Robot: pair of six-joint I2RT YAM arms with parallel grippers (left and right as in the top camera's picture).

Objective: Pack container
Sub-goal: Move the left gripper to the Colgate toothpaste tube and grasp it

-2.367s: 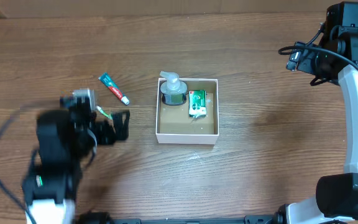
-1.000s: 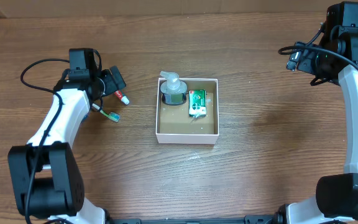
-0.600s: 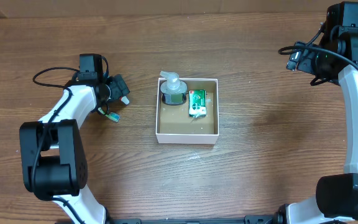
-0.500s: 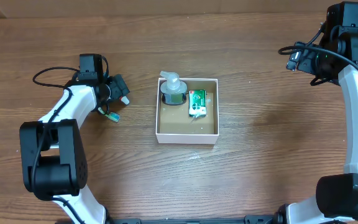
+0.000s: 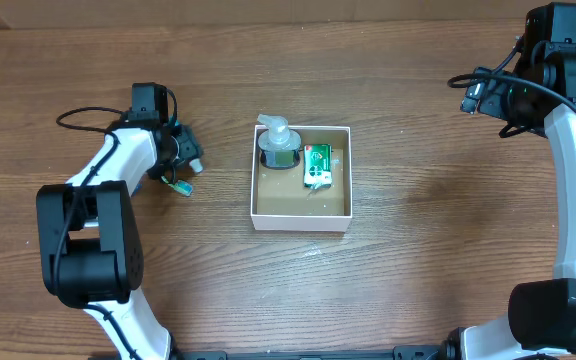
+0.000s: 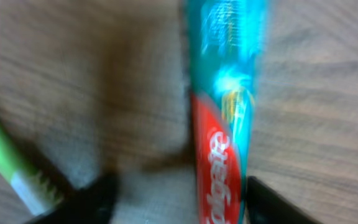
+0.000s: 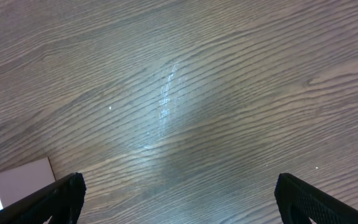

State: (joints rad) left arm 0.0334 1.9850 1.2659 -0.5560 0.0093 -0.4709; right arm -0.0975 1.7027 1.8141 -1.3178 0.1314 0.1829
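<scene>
The container (image 5: 301, 216), a white-walled square box with a brown floor, sits mid-table and holds a clear pump bottle (image 5: 278, 143) and a small green box (image 5: 316, 166). To its left my left gripper (image 5: 185, 152) is down over a teal and red toothpaste tube (image 6: 225, 118). In the left wrist view the tube lies between the fingers of that gripper (image 6: 182, 204). The right finger is close beside the tube and the left finger stands apart from it. A green toothbrush (image 5: 174, 183) lies just beside. My right gripper (image 7: 179, 196) hangs open over bare wood.
The toothbrush's green handle and bristles (image 6: 17, 171) lie just outside my left finger. The right arm (image 5: 568, 150) stands along the table's right edge. A corner of the container (image 7: 14, 177) shows in the right wrist view.
My left gripper has moved forward onto the toothpaste tube, come down close to it, and its jaws have narrowed around it. The right arm has not moved.
</scene>
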